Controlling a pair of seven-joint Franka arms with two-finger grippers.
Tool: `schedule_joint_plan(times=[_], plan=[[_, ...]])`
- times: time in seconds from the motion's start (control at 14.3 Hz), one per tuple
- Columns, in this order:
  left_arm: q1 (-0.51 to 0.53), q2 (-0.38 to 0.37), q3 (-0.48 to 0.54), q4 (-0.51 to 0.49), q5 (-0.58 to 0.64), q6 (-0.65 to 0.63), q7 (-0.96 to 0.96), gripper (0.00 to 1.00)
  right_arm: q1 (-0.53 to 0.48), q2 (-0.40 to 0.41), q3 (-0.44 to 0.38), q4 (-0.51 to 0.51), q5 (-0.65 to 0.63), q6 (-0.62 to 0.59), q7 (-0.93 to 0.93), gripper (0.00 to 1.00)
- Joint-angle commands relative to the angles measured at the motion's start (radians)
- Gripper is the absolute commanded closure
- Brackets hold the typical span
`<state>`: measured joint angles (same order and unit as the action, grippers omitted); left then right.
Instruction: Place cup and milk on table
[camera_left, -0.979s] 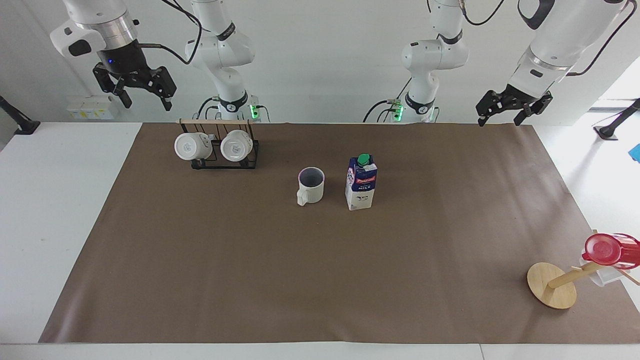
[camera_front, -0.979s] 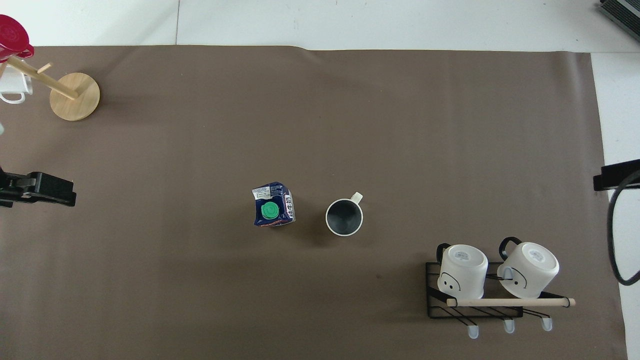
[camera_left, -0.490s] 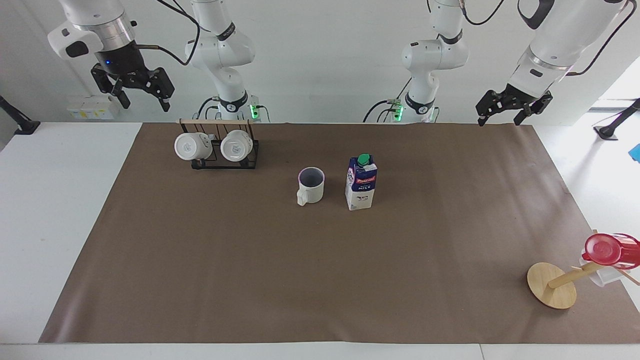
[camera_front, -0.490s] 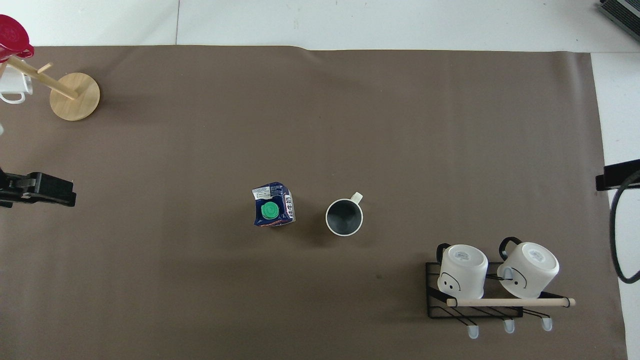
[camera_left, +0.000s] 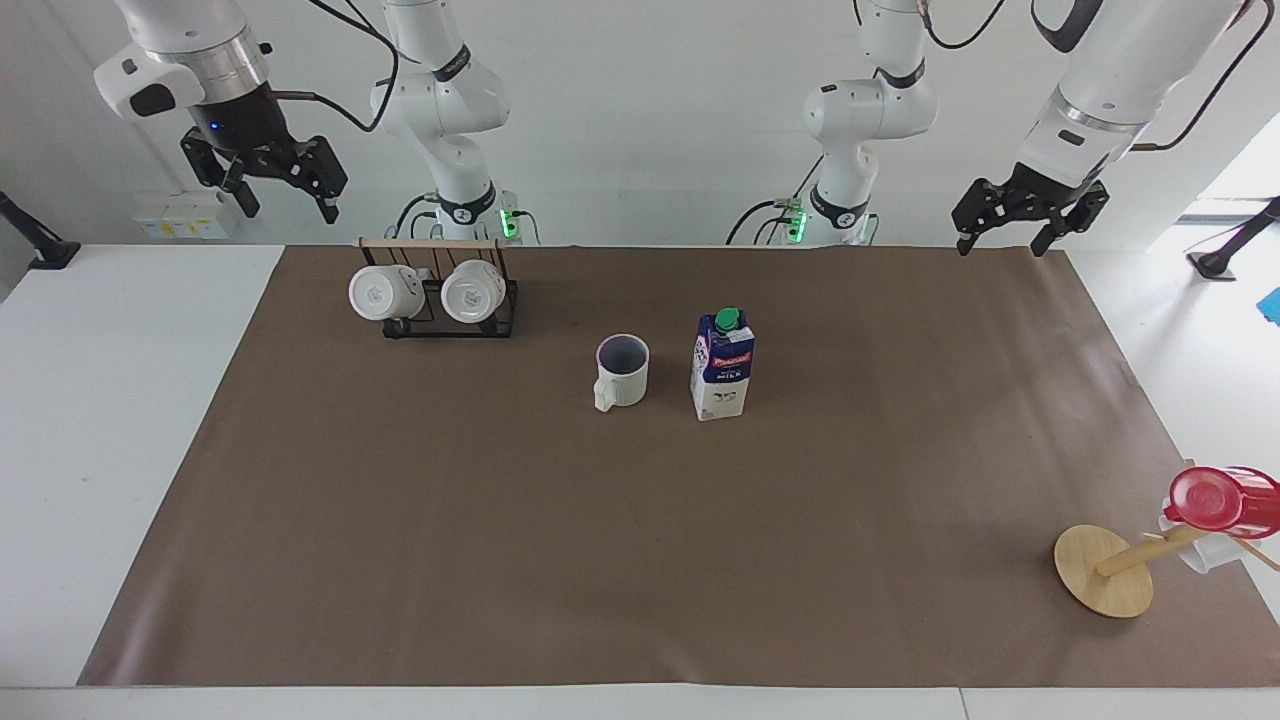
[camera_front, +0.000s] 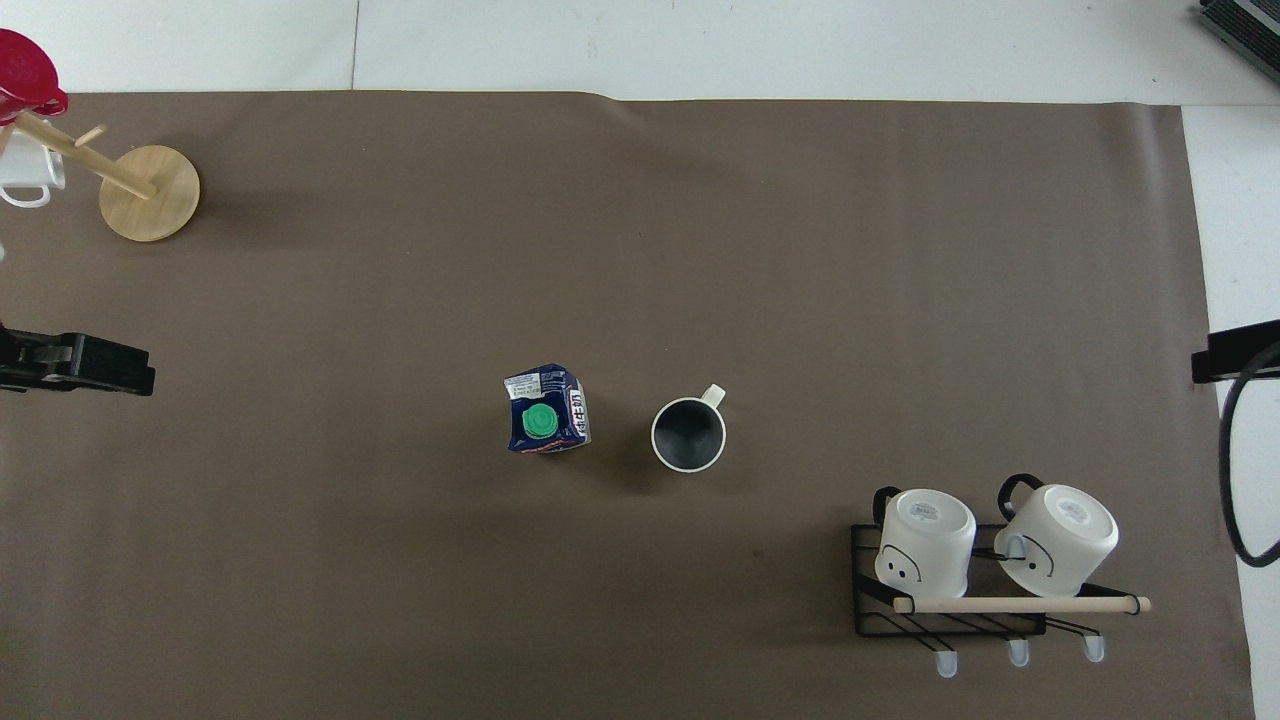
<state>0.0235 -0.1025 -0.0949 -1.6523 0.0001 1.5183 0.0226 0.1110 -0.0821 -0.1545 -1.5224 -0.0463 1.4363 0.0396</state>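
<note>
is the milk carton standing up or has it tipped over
Upright. The milk carton stands on its base on the brown mat beside the cup, green cap on top.

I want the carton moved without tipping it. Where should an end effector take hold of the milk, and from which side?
Probably the milk mid-body, across two flat opposite walls, coming in level from the left arm's end: it stands upright, its gabled top with the cap gives poor purchase, and the cup stands close at its other flank.

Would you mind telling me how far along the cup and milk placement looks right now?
Done, it seems: the cup and the milk both stand upright, side by side and apart, on the brown mat of the table. In hand: nothing; the left claw and right claw hang open, raised clear of both. Left: apparently nothing.
</note>
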Motion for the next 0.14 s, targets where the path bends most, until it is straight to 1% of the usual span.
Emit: schedule_joint_plan(times=[0.0, 0.07], plan=[[0.009, -0.011, -0.002, -0.004, -0.017, 0.014, 0.022, 0.0, -0.01, -0.01, 0.009, -0.012, 0.008, -0.002, -0.024, 0.0], [0.009, -0.013, -0.002, -0.006, -0.017, 0.013, 0.022, 0.0, -0.011, -0.01, 0.009, -0.012, 0.008, -0.001, -0.024, 0.0]])
